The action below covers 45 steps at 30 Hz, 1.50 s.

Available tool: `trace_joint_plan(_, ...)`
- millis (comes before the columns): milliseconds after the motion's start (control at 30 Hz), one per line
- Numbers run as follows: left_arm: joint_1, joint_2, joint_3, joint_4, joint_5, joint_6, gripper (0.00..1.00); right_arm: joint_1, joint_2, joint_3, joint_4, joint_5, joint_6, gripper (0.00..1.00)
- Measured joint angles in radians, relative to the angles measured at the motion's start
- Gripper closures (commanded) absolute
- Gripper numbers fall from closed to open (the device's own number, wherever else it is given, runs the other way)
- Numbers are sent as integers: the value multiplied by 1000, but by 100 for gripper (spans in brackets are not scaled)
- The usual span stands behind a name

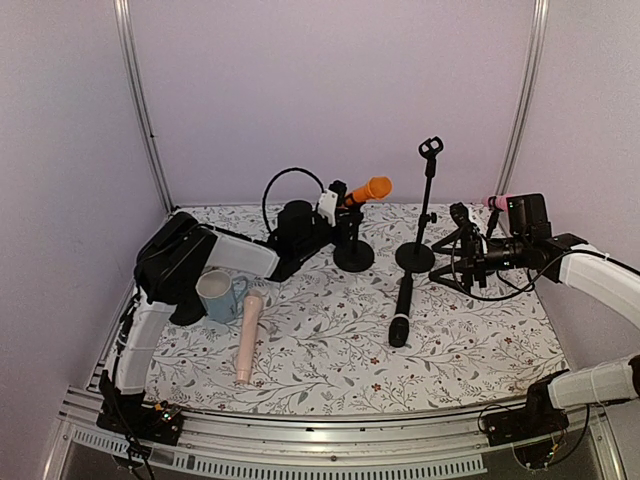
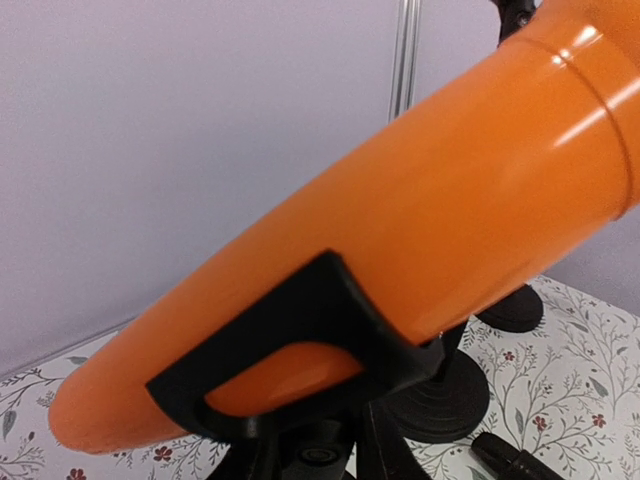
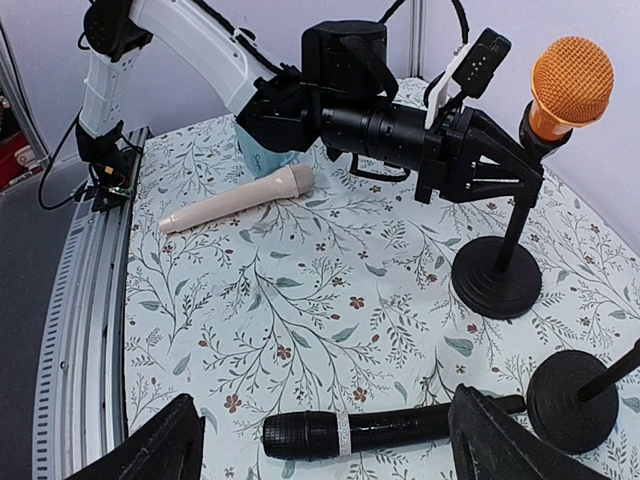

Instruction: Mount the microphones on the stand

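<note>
The orange microphone [image 1: 370, 189] sits tilted in the black clip [image 2: 290, 350] of a short stand [image 1: 353, 257]. It fills the left wrist view [image 2: 400, 230]. My left gripper [image 1: 335, 203] is right at that clip, and its fingers come to a point at the stand's neck [image 3: 535, 168]. Their grip is hidden. The black microphone [image 1: 402, 310] lies flat on the cloth. My right gripper [image 3: 325, 445] is wide open and empty, with the black microphone [image 3: 390, 432] between its fingers in view. The beige microphone [image 1: 247, 335] lies at the front left. The pink microphone [image 1: 497, 201] shows behind the right wrist.
A tall stand with an empty clip [image 1: 430, 148] rises from a round base [image 1: 415, 257] in the middle. A blue-and-white mug [image 1: 220, 294] stands beside the beige microphone. Another low black stand [image 1: 452, 272] is by the right gripper, partly hidden. Walls enclose the back and both sides.
</note>
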State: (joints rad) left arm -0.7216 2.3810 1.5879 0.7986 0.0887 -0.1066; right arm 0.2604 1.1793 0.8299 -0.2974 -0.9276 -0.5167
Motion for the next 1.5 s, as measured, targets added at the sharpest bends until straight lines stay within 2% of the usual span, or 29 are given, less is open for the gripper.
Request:
trace_joint_plan(67, 2, 0, 0, -1, -4, -4, 96, 0, 0, 0, 4, 1, 0, 14)
trace_joint_plan(167, 3, 0, 0, -2, -9, -12, 75, 0, 0, 0, 8, 1, 0, 14)
trace_joint_plan(267, 3, 0, 0, -2, -22, -21, 60, 0, 0, 0, 9, 1, 2, 14)
trace_joint_plan(467, -1, -27, -54, 35, -78, -20, 44, 0, 6, 2, 11, 10, 18, 15)
trace_joint_plan(667, -14, -107, -201, 70, -157, -23, 43, -16, 21, 37, 12, 51, 50, 19)
trace_joint_plan(800, -30, -182, -322, 95, -192, -29, 44, -75, 44, 101, 19, 90, 88, 22)
trace_joint_plan(1033, -120, -343, -518, 110, -238, -37, 45, -171, 203, 243, 130, 241, 212, 30)
trace_joint_plan(1267, -234, -494, -569, 98, -254, -21, 45, -176, 334, 308, 296, 259, 312, 36)
trace_joint_plan(1500, -280, -572, -573, 63, -255, 1, 45, -175, 484, 406, 418, 213, 391, 37)
